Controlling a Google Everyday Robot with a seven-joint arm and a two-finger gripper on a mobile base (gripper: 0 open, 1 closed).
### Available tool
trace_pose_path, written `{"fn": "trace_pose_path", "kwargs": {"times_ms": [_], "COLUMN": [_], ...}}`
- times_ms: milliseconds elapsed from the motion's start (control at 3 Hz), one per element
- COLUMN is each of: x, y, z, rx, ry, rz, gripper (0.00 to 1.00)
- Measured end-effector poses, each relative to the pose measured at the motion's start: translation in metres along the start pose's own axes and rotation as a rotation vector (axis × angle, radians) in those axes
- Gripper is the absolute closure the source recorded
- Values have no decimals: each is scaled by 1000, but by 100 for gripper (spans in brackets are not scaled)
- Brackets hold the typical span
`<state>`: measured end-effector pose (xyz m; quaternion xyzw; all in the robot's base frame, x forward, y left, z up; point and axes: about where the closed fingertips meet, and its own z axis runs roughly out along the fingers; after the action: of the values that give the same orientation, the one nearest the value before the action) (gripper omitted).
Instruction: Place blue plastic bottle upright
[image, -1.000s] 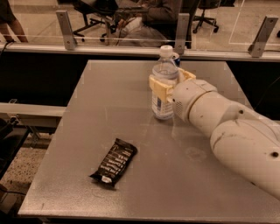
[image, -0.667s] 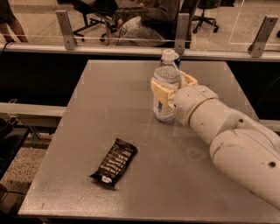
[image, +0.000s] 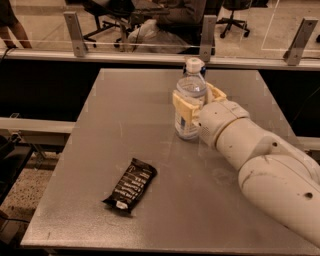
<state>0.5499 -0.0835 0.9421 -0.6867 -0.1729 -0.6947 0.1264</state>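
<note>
The blue plastic bottle (image: 190, 107), clear with a pale label and a white cap, stands upright on the grey table (image: 125, 110) at the back middle. My gripper (image: 199, 100) reaches it from the right. Its two cream fingers (image: 182, 106) sit on either side of the bottle at mid-height, opening around it. The bottle's base rests on the table top. My white arm (image: 265, 165) runs from the gripper to the lower right corner.
A dark snack-bar wrapper (image: 131, 186) lies flat on the front left part of the table. A glass barrier with metal posts (image: 207, 37) runs behind the table's far edge. Office chairs and a person stand beyond it.
The bottle stays upright in the same spot with the gripper around it. My arm has shifted slightly to the right and lower.
</note>
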Motion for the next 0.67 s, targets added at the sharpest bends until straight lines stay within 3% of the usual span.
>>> {"fn": "trace_pose_path", "kwargs": {"times_ms": [333,667], "x": [1,3], "y": [-2,-3], "z": [1,1], "rx": [2,4], "ry": [1,2], "rz": [-2,-5], "gripper": [12,0]}}
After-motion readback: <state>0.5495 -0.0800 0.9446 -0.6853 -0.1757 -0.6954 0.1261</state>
